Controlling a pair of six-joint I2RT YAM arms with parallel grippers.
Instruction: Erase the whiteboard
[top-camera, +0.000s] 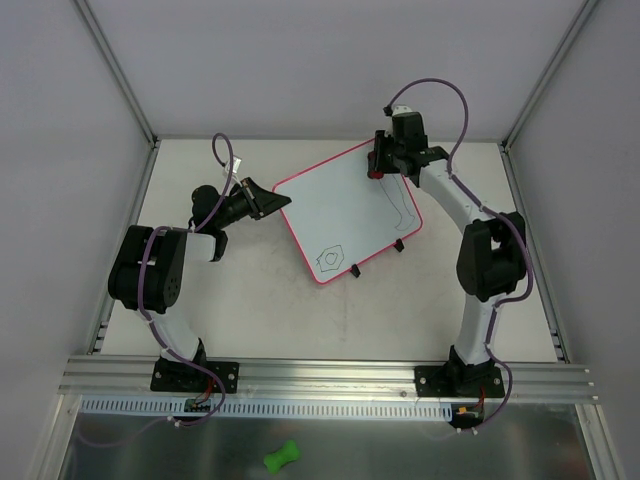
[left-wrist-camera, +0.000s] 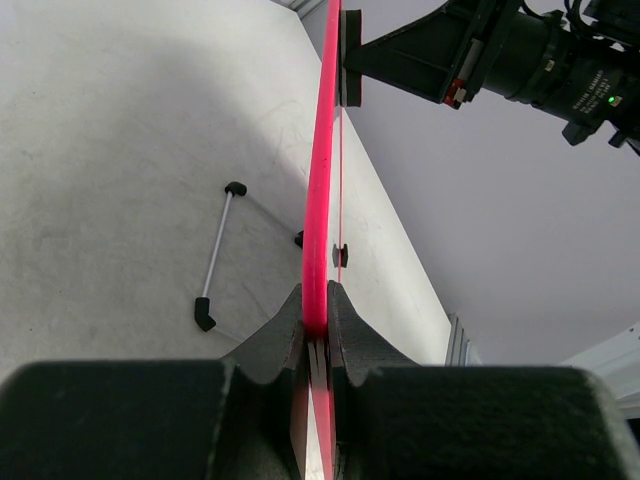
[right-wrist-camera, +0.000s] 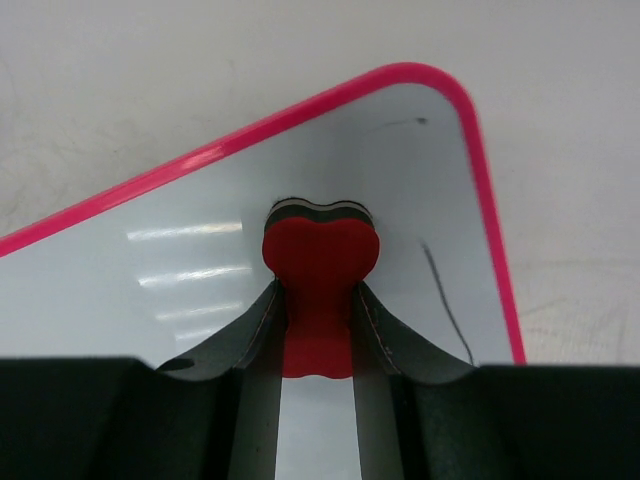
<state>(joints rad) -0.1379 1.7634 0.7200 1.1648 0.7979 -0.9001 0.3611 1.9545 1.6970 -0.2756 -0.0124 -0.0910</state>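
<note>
The whiteboard (top-camera: 340, 210) with its pink frame lies slanted in the middle of the table. It carries a small dark doodle (top-camera: 330, 257) near its front corner and thin dark lines (top-camera: 397, 205) at its right side. My left gripper (top-camera: 268, 200) is shut on the board's left edge. In the left wrist view the pink rim (left-wrist-camera: 322, 150) runs edge-on up from between the left gripper (left-wrist-camera: 316, 295). My right gripper (top-camera: 377, 165) is shut on a red bone-shaped eraser (right-wrist-camera: 320, 265), which rests on the white surface (right-wrist-camera: 200, 270) near the far corner. A dark stroke (right-wrist-camera: 445, 300) lies just right of it.
A thin white bar with black end caps (left-wrist-camera: 218, 255) sits on the table under the board, its caps (top-camera: 355, 270) poking out at the front edge. A green bone-shaped object (top-camera: 282, 457) lies on the metal shelf in front of the arm bases. Walls enclose the table.
</note>
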